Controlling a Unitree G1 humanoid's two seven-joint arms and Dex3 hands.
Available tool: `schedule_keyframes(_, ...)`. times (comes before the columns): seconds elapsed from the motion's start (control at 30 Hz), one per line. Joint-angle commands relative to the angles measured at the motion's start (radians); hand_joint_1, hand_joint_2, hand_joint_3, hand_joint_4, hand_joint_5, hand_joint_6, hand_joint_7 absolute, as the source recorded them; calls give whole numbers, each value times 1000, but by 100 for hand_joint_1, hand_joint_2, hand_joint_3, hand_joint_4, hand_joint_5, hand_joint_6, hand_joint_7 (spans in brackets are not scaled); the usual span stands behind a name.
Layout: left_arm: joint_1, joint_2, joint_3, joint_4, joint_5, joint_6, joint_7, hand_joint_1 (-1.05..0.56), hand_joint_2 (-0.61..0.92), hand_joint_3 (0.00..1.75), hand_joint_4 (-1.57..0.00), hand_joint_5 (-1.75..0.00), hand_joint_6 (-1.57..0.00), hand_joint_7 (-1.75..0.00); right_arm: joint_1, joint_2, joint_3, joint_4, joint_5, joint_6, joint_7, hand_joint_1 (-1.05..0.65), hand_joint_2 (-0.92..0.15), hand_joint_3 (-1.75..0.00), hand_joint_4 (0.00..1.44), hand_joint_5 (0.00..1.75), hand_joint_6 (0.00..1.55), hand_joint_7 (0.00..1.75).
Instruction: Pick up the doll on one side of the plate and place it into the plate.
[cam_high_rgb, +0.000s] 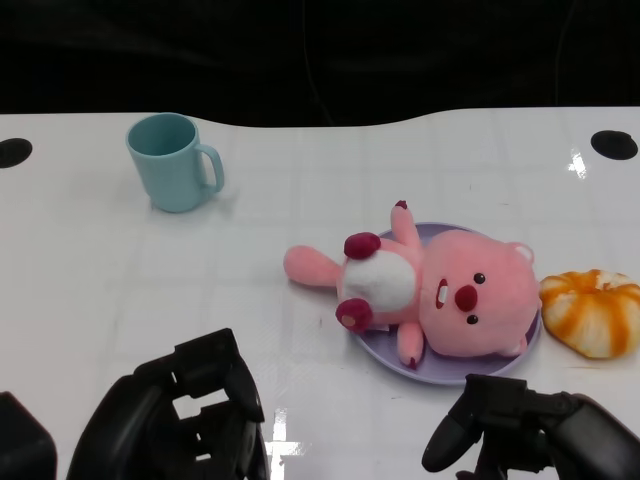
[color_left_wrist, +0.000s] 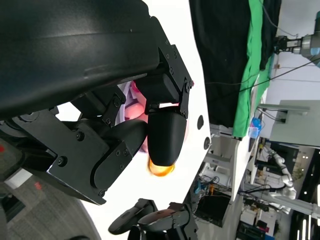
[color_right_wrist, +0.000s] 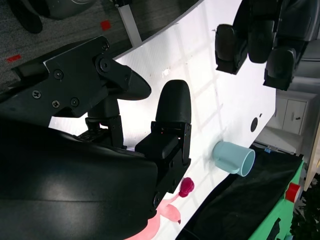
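Note:
A pink plush doll (cam_high_rgb: 450, 290) with a white belly lies on its back on the lavender plate (cam_high_rgb: 385, 355), right of the table's middle; its tail and one leg hang over the plate's left rim. My left hand (cam_high_rgb: 180, 420) is raised at the near left, well apart from the doll, and holds nothing. My right hand (cam_high_rgb: 520, 430) sits at the near right just in front of the plate, fingers slightly open and empty. The right wrist view shows the doll's dark pink foot (color_right_wrist: 186, 187) past my fingers (color_right_wrist: 172, 107).
A teal mug (cam_high_rgb: 172, 162) stands at the back left, also seen as the mug (color_right_wrist: 235, 157) in the right wrist view. An orange and white pumpkin toy (cam_high_rgb: 593, 312) lies against the plate's right side. The table's far edge meets a black backdrop.

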Motion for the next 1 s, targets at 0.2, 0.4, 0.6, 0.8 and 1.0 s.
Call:
schedule_keyframes(0.2, -22, 1, 1, 103, -17, 8, -2, -10, 33, 154, -99, -175, -78, -174, 16, -10, -31, 14, 15, -34, 14, -10, -64, -92, 63, 157, 58, 124)
schedule_keyframes(0.4, -31, 17, -2, 119, -7, -3, -23, -12, 30, 157, -99, -175, -78, -174, 26, -11, -39, 32, 18, -72, 22, -9, -65, -91, 63, 159, 58, 123)
schedule_keyframes(0.6, -35, 18, -3, 119, -8, 10, -14, -12, 29, 157, -100, -175, -80, -172, 25, -15, -41, 41, 11, -86, 18, -10, -65, -91, 63, 158, 59, 123)
schedule_keyframes(0.8, -36, 21, 0, 113, -16, 16, -18, -12, 31, 156, -99, -175, -80, -172, 22, -15, -34, 31, 6, -71, 15, -10, -65, -91, 64, 158, 59, 122)
schedule_keyframes(1.0, -36, 21, 1, 112, -18, 17, -18, -12, 30, 156, -98, -175, -79, -172, 21, -18, -33, 31, 1, -78, 17, -10, -65, -91, 64, 158, 59, 122)
